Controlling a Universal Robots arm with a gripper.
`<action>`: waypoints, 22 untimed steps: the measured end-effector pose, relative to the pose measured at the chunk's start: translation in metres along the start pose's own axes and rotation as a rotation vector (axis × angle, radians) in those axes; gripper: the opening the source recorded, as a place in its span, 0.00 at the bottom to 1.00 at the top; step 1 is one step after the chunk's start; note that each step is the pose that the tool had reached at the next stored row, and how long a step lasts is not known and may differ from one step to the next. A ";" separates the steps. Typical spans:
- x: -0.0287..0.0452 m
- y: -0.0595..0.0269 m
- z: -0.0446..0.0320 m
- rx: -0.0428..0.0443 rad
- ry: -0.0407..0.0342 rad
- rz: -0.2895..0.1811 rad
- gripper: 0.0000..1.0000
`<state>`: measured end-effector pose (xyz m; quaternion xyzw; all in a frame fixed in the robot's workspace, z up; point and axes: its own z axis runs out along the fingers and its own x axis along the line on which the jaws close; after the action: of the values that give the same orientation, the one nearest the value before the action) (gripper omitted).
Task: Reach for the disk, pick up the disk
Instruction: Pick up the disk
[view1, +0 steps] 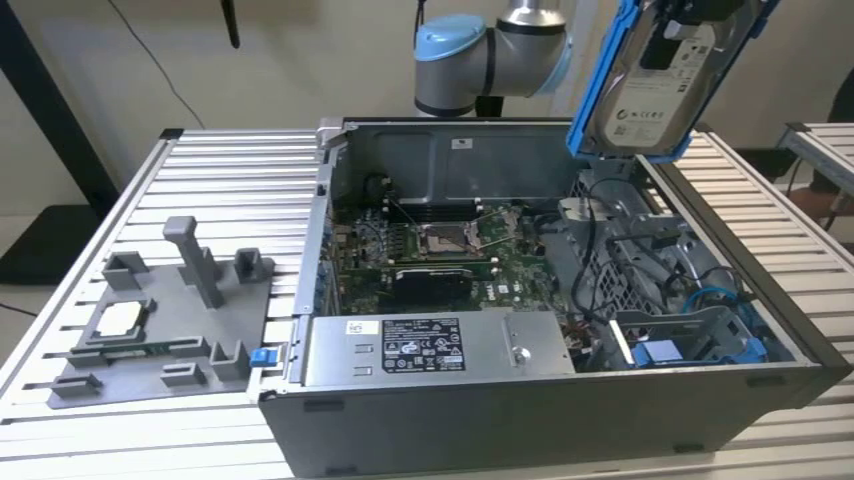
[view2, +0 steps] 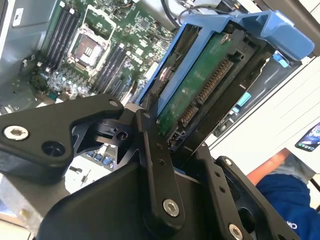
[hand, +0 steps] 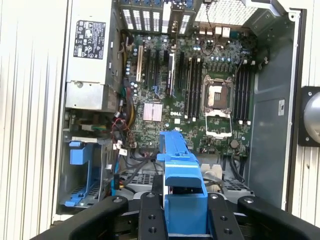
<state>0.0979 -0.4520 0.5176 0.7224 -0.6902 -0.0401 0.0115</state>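
Exterior view: the disk (view1: 663, 85) hangs in the air above the far corner of the open case (view1: 534, 400), on the exterior view's right, tilted, label facing the camera, clear of the case rim.
End effector: closed on the disk; in the second wrist view the black fingers (view2: 155, 165) clamp the drive by its broad faces, with its green circuit board (view2: 200, 95) and connector edge showing between them. The end effector (hand: 185, 212) in the first wrist view has the blue bracket (hand: 181, 175) rising straight out from between the fingers.
Stage: the reach looks done and the pick-up is well along, since nothing of the disk touches the case any more.
Grip quality: I'd judge it firm but high on the body, so most of the drive's weight sits beyond the fingers; a steady wrist would keep it from levering loose.
Hazards below: loose cables (view1: 627, 215) and the motherboard (view1: 441, 250) lie right under the load, so a clean vertical path matters.
Uncertain: whether the fingers bear on metal or on the plastic bracket is hard to tell from these angles.
Elsewhere: a grey fixture (view1: 174, 320) sits on the table (view1: 200, 180) beside the case, untouched.
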 end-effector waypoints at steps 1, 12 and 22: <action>0.0015 0.0001 0.0000 0.0000 0.0000 0.000 0.00; 0.0166 0.0018 -0.0003 0.0000 0.0002 0.000 0.00; 0.0310 0.0042 -0.0001 0.0000 0.0001 0.000 0.00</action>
<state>0.0951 -0.4831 0.5167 0.7224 -0.6902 -0.0401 0.0115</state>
